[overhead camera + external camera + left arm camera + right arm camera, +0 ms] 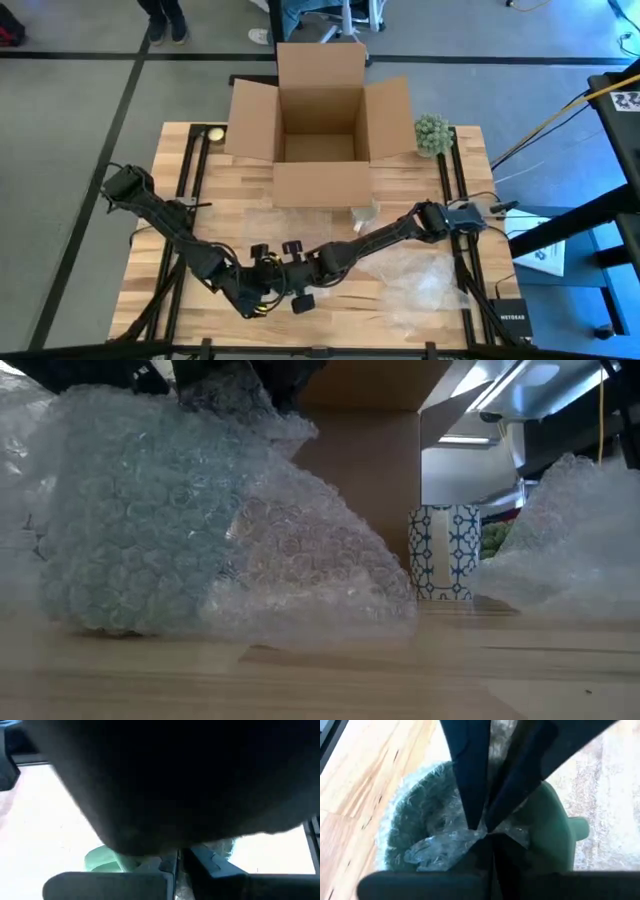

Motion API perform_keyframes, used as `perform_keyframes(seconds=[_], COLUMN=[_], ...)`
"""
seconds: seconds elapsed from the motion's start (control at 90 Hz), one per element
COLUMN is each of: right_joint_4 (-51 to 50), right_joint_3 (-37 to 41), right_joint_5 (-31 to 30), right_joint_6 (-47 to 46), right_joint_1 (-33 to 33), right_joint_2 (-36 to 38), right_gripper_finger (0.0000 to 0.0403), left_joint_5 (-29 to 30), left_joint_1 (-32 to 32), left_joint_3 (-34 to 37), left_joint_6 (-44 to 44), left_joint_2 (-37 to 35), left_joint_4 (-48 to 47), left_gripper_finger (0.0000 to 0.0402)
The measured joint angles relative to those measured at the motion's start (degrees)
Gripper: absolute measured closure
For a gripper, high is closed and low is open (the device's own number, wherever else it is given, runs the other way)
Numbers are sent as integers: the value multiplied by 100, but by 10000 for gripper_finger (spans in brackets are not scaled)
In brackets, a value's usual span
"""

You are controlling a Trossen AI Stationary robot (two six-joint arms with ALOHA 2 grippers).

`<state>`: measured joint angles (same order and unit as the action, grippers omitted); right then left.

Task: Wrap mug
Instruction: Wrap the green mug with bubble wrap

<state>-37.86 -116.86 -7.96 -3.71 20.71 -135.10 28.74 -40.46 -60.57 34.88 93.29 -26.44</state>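
Note:
A green mug (550,835) stands near the table's front centre, bundled in clear bubble wrap (200,530). The bundle rests on the wood by its base. Both grippers meet over it. My right gripper (487,831) is shut on a gathered tuft of the wrap above the mug. My left gripper (178,862) is beside it with its fingers together. A dark body close to the left wrist camera hides most of that view. The mug's handle (579,827) sticks out to one side. My right gripper pinches a bunched tuft of bubble wrap (455,845) between its two fingertips, coming from above and pointing down at the mug's top. The wrap is gathered over the mug, which stays on the table. My left gripper is shut at the wrap (220,847) beside the mug. A dark body in front hides which part it has.
An open cardboard box (320,120) stands at the far centre. In front of it is a blue-and-white patterned cup (445,550). A loose bubble wrap sheet (425,285) lies at the near right. A green bobbly ball (432,133) sits at the far right.

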Motion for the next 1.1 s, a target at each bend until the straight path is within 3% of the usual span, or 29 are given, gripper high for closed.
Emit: perform_keyframes(seconds=[0.433,0.767,1.1], right_joint_4=[15,29,-1156], right_joint_3=[0,-1,-854], right_joint_5=[172,172,172], right_joint_6=[-23,-13,108], right_joint_1=[-1,-2,-13], right_joint_2=[30,47,58], right_gripper_finger=[402,402,402], left_joint_5=[60,-123,191], left_joint_1=[-78,-73,-133], left_joint_3=[-92,-201,-275], left_joint_6=[280,222,247], left_joint_2=[10,-108,-305], left_joint_4=[-4,-172,-126], left_gripper_finger=[399,311,304])
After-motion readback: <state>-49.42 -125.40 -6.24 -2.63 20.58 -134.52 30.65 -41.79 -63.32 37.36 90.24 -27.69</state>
